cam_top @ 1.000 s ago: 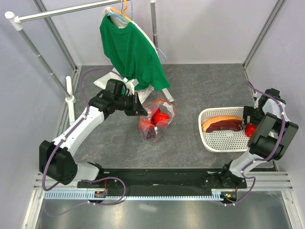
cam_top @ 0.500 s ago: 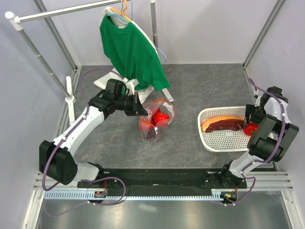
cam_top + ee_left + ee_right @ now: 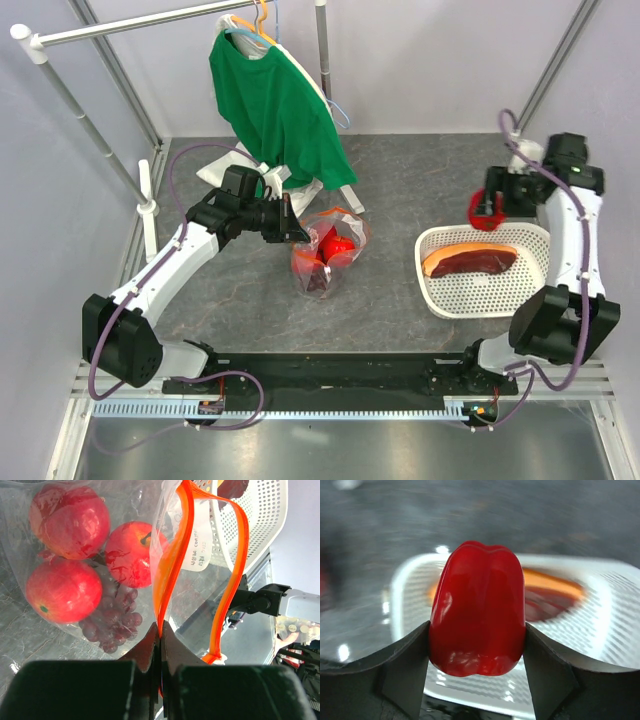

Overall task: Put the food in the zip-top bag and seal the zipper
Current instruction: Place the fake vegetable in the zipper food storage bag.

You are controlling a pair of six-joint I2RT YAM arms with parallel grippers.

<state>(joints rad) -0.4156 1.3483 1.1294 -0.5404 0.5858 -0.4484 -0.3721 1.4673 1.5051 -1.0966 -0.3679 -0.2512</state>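
Observation:
The clear zip-top bag (image 3: 328, 250) lies mid-table holding red round fruits (image 3: 67, 515) and a dark grape bunch (image 3: 112, 625). Its orange-red zipper strip (image 3: 172, 555) stands open in a loop, with the white slider (image 3: 215, 658) at its end. My left gripper (image 3: 292, 226) is shut on the zipper edge (image 3: 161, 630) at the bag's left side. My right gripper (image 3: 484, 208) is shut on the red bell pepper (image 3: 477, 607) and holds it in the air above the far edge of the white basket (image 3: 534, 290).
The white perforated basket holds an orange piece and a dark red piece (image 3: 470, 262). A green shirt (image 3: 275, 105) hangs on a rack at the back left, over a white cloth bundle (image 3: 225, 168). Grey walls close in both sides.
My right gripper has lifted the red pepper out of the basket's right side and carried it up and to the left. The left arm and bag have not moved.

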